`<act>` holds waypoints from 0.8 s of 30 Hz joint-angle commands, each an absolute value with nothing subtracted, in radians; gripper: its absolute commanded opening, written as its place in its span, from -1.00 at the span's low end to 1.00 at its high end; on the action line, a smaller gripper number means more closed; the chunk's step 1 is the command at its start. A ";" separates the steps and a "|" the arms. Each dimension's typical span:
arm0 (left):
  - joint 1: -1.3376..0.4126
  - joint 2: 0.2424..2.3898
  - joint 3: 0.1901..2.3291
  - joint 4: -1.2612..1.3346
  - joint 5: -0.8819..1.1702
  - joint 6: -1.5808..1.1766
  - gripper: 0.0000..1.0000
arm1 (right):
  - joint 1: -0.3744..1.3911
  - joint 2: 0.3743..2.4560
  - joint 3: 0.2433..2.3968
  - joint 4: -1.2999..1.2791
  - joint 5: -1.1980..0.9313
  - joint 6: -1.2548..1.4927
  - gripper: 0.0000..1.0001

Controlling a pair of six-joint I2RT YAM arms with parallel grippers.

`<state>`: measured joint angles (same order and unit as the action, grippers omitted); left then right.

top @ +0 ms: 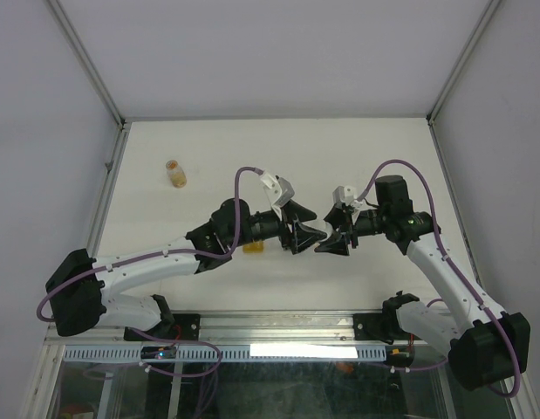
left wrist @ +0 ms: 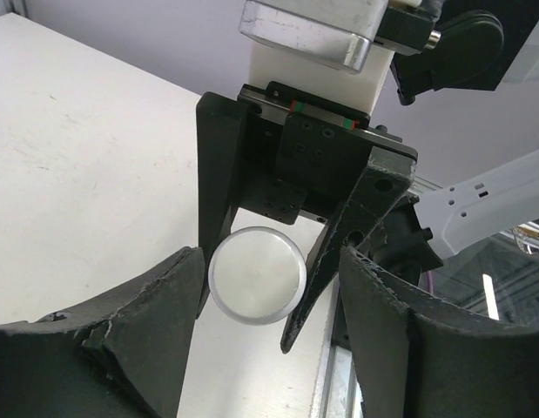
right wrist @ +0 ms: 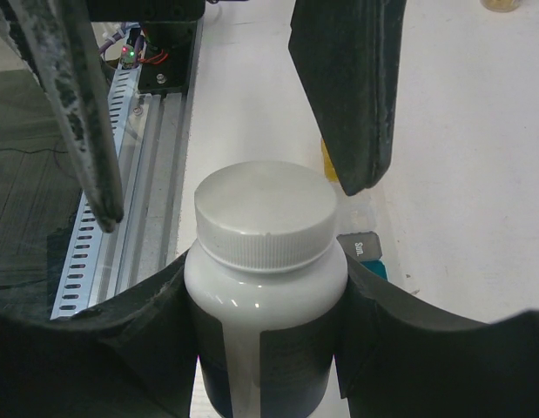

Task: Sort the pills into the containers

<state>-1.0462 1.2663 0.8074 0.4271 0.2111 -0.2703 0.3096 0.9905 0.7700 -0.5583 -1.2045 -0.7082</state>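
While the containers [right wrist: 360, 248] are lying on the counter [right wrist: 461, 131] just behind the bottle [right wrist: 252, 348]: I am judging the step in hand to be getting that bottle open, since it is closed and nothing is being sorted yet.
The containers' look: only a sliver is showing past the bottle's shoulder, a bit of yellow, a bit of teal and a greyish lid with small print. The rest of the row is hiding, so I am not telling whether any lid is up.
The bottle: white plastic with a dark label lower down, being held up between my two claws, its cap [right wrist: 265, 209] end pointing toward my left claw [left wrist: 267, 261].
The cap: white, ribbed round the rim, sitting fully down on the neck.
My right claw [right wrist: 265, 270]: I am clamping the bottle's body between both pads, just under the cap.
My left claw: I am holding it released, one finger on each side of the cap with a gap showing, so nothing is being pinched there.
Next move: I am expecting to need my left claw closing squarely on the ribbed rim and twisting while my right claw is bracing the body. The smooth plastic is looking likely to spin in the pads if that brace is slack.
Farther out: a small amber vial [top: 175, 173] is standing well apart, toward the far left of the counter.
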 commanded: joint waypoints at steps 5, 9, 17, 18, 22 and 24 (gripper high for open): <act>-1.049 1.298 0.878 0.405 0.237 -0.277 0.15 | 0.307 0.988 0.805 -0.515 -1.216 -0.703 -1.00; -1.048 1.309 0.886 0.391 0.241 -0.270 0.09 | 0.307 0.988 0.805 -0.515 -1.216 -0.702 -1.00; -1.048 1.319 0.896 0.382 0.297 -0.236 -0.51 | 0.307 0.986 0.805 -0.515 -1.215 -0.703 -1.00; -1.048 1.317 0.894 0.386 0.313 -0.213 -0.66 | 0.308 0.986 0.806 -0.515 -1.216 -0.701 -1.00; -1.047 1.300 0.874 0.416 0.383 -0.126 -1.00 | 0.307 0.983 0.804 -0.512 -1.214 -0.694 -0.69; -1.041 1.290 0.863 0.428 0.388 -0.110 -1.00 | 0.305 0.980 0.800 -0.504 -1.212 -0.686 -0.19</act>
<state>-1.0382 1.3220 0.8501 0.3622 0.2626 -0.2070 0.3092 0.9905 0.7700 -0.5549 -1.1908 -0.7086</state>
